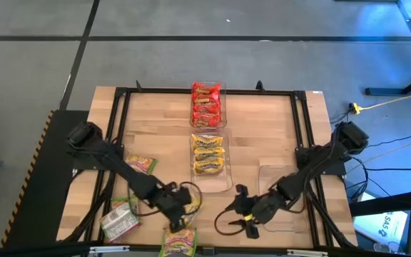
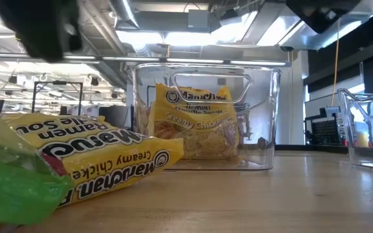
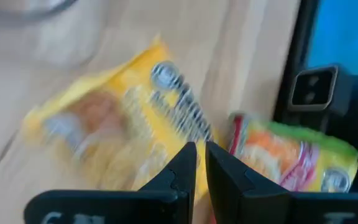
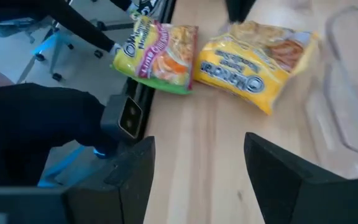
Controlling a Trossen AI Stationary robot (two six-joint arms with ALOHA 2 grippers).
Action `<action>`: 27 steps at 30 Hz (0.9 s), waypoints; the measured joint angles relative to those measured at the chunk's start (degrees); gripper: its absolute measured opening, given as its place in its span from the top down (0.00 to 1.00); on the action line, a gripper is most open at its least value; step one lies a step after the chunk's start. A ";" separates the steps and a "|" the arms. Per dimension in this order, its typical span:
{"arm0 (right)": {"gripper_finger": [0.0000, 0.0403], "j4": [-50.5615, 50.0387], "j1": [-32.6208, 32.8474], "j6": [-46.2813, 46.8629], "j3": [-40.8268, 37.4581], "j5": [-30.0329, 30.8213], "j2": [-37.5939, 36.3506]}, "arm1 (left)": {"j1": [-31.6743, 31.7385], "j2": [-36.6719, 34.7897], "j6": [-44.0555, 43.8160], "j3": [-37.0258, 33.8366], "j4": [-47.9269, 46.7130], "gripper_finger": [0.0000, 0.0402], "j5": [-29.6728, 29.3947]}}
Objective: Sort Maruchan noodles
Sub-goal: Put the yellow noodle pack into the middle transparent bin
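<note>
Several Maruchan packets show. A loose yellow packet (image 1: 189, 203) (image 3: 123, 118) (image 4: 253, 53) lies flat near the table's near edge, and in the low view its end (image 2: 102, 158) rests on a green/pink packet (image 2: 18, 184) (image 1: 179, 241) (image 3: 297, 155) (image 4: 157, 50). Two more green/pink packets (image 1: 140, 165) (image 1: 120, 221) lie to the left. Red packets (image 1: 205, 103) and yellow packets (image 1: 207, 153) (image 2: 199, 120) stand in clear bins. My left gripper (image 1: 175, 207) (image 3: 201, 168) hovers over the loose yellow packet, fingers shut. My right gripper (image 1: 245, 214) (image 4: 197, 180) is open above bare wood to its right.
An empty clear bin (image 1: 284, 196) (image 2: 371, 129) (image 4: 353, 93) sits just right of my right gripper. A black metal frame (image 1: 120, 96) borders the table. A camera mount (image 3: 312, 87) (image 4: 126, 118) stands at the near edge. Bare wood (image 1: 262, 128) lies between the bins.
</note>
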 joint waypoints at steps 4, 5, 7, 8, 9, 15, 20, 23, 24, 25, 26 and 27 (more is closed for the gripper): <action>0.45 -2.63 -0.13 -0.84 4.06 0.03 4.56 | -3.79 -2.17 -9.05 -0.08 -13.35 0.92 -3.78; 0.45 -2.17 -0.14 -0.90 4.77 0.07 5.63 | -4.81 -2.12 -11.51 -0.15 -14.94 0.92 -3.93; 0.45 -2.27 -0.15 -1.25 5.40 0.73 7.28 | -6.59 -1.68 -14.84 -1.30 -16.79 0.92 -3.92; 0.45 -1.49 -0.15 -1.26 5.98 1.35 8.46 | -7.37 -1.22 -15.81 -2.14 -16.36 0.92 -3.65; 0.45 -1.38 -0.15 -1.22 6.13 1.81 9.30 | -8.00 -0.80 -16.35 -3.16 -14.61 0.92 -3.45; 0.45 -0.67 -0.19 0.61 6.07 2.87 13.26 | -8.58 1.51 -14.63 -7.10 -0.38 0.92 -5.52; 0.45 -1.30 -0.21 3.41 6.07 2.70 14.58 | -6.91 4.47 -7.24 -7.26 13.51 0.92 -6.06; 0.45 -1.23 -0.15 4.91 6.03 2.40 14.58 | -5.54 6.62 -4.13 -7.37 18.93 0.92 -4.79; 0.45 -1.23 -0.18 5.81 6.03 2.42 14.58 | -5.07 7.27 -3.37 -7.30 20.15 0.92 -4.71; 0.45 -1.15 -0.26 6.78 6.03 2.70 14.58 | -4.72 7.65 -2.91 -7.30 20.91 0.92 -4.62; 0.45 -0.94 -0.53 8.11 6.03 3.05 14.58 | -4.40 8.04 -2.53 -7.32 21.89 0.92 -4.54; 0.44 -0.84 -0.65 9.96 6.03 3.07 14.58 | -4.06 8.38 -2.12 -7.28 22.58 0.92 -4.17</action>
